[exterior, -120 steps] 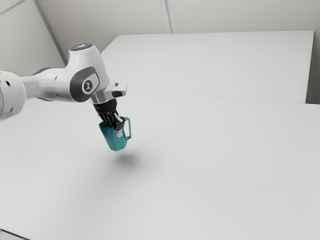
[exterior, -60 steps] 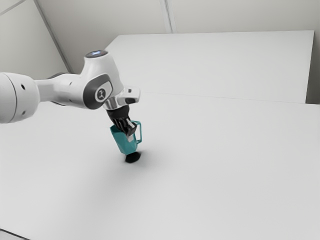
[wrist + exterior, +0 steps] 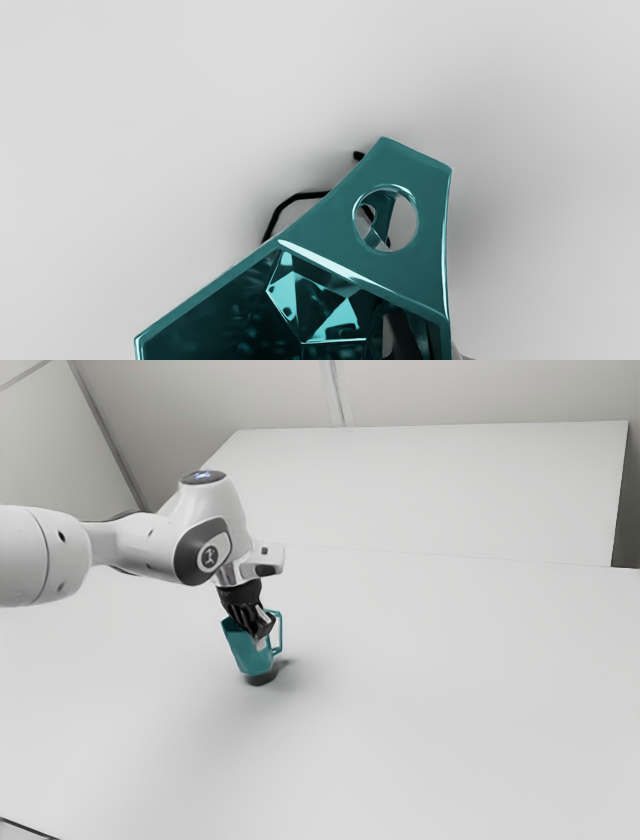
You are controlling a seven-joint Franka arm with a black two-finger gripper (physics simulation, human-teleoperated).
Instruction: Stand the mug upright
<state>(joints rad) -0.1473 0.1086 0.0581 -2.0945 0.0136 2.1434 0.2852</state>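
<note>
One teal mug (image 3: 244,653) is located left of centre in the exterior view, slightly tilted, its base at or just above the table (image 3: 450,680). The gripper (image 3: 262,639) is nearly closed, clamping the mug's wall.

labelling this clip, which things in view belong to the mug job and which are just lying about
In the job:
- teal mug, tilted
- end effector, gripping the mug's side

Just surroundings:
- white table, beneath
- pale wall, in the background

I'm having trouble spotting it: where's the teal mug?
The teal mug is in the exterior view's left half, held by the robot's hand, low near the tabletop.
</note>
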